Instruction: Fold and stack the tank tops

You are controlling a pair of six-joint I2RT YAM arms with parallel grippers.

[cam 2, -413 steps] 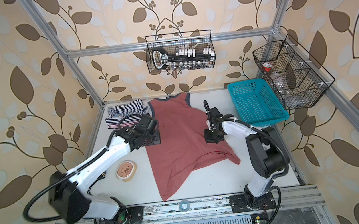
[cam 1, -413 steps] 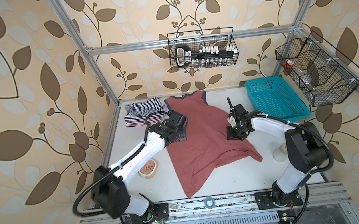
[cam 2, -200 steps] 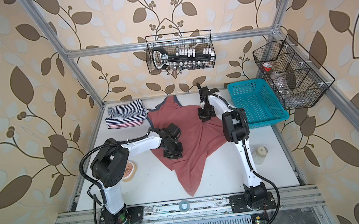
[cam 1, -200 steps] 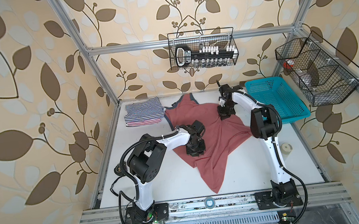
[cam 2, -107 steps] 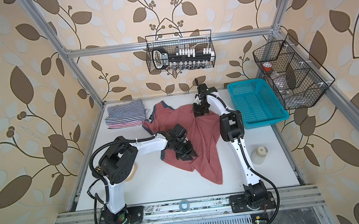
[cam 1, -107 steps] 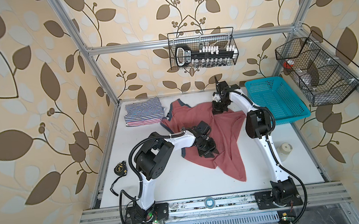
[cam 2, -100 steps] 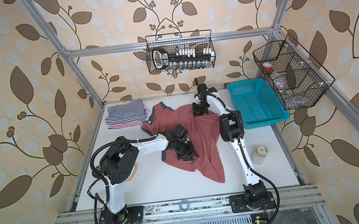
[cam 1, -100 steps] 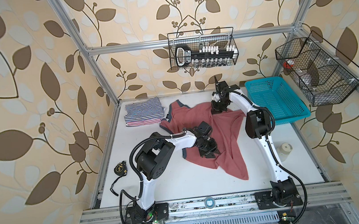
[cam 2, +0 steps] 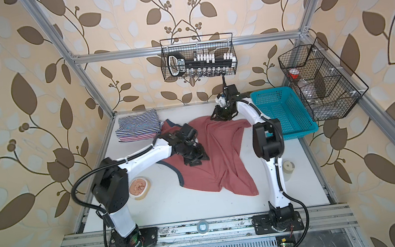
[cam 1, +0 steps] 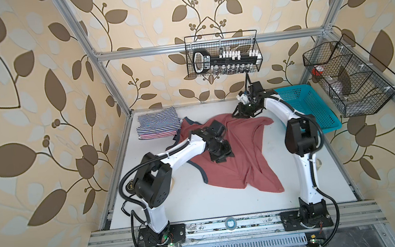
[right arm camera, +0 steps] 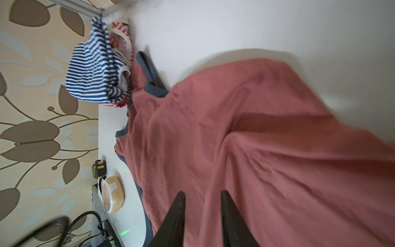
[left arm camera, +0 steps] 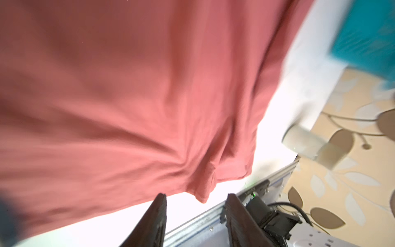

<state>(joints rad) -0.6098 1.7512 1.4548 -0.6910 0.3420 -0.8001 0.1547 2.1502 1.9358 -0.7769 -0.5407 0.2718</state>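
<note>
Black fingers (left arm camera: 158,213) of my left gripper (left arm camera: 195,197) are standing spread in the left wrist view, pinching nothing. A blurred corner of the dusty red tank top (left arm camera: 128,85) is lying just beyond their tips. Fingers (right arm camera: 177,213) of my right gripper (right arm camera: 203,193) are also standing parted in the right wrist view. Red cloth is showing through the gap and nothing is clamped between them.

In a top view, I am seeing the left gripper (cam 1: 221,155) pointing down at the middle of the red top (cam 1: 243,149), well apart from the teal basket (cam 1: 312,105). It is hovering above the cloth, not touching it. The right gripper (cam 1: 241,112) is sitting at the top's far edge, near the basket's back corner.

The red top is lying crumpled and unfolded on the white table (cam 1: 201,205), close to the basket but not touching it. Its grey-blue trim is showing along the side facing away from the basket.

Across the table from the basket, the other two tank tops are lying folded in one stack. The navy-white striped top (cam 1: 159,120) is resting on the red-white striped top (cam 1: 157,135). A strap of the red top is reaching up against that stack.
</note>
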